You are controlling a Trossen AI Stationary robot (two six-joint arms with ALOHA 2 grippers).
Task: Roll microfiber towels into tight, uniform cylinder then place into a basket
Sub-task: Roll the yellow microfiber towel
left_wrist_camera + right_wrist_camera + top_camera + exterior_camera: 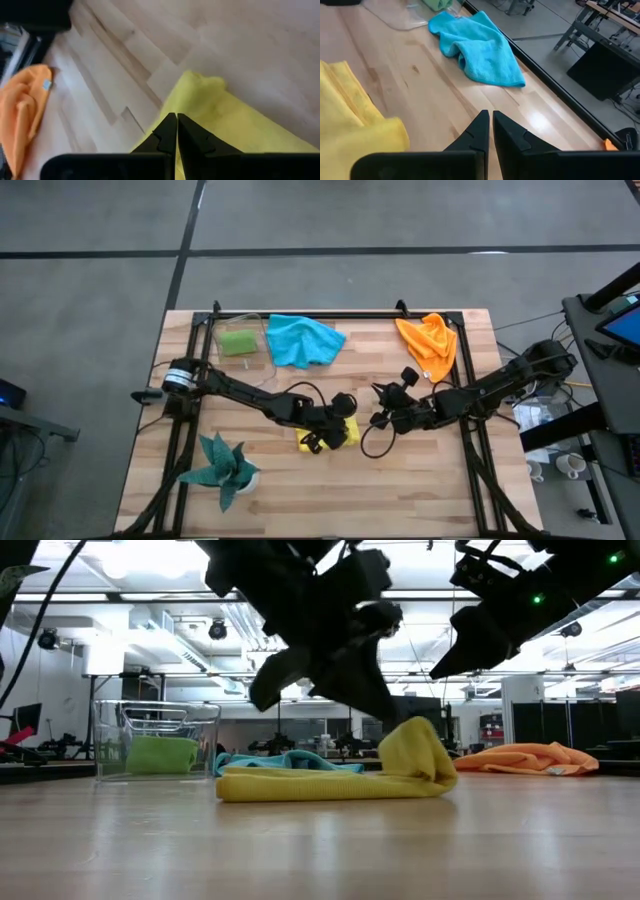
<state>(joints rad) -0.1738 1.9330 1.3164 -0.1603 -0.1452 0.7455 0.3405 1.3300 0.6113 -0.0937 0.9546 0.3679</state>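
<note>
A yellow towel [349,430] lies folded in a long strip [320,785] on the table's middle, its right end raised in a hump [415,750]. My left gripper [176,122] is shut and slants down right over that hump [388,712]. My right gripper [487,122] is shut, clear above the table just right of the yellow towel [380,418], touching nothing. A blue towel [303,340] and an orange towel [430,345] lie crumpled at the far side. The clear basket [262,330] at the far left holds a green towel [160,755]. My left gripper's shut fingertips [385,710] stand right at the top of the yellow towel's raised right end [405,732], slanting down from the left. No cloth shows between the fingers in the left wrist view. I cannot tell whether they touch the towel.
A dark teal plant in a white pot [225,470] stands near the front left. A black metal frame [330,315] runs along the far edge and down both sides of the table. Bare wood lies in front of the yellow towel [350,490].
</note>
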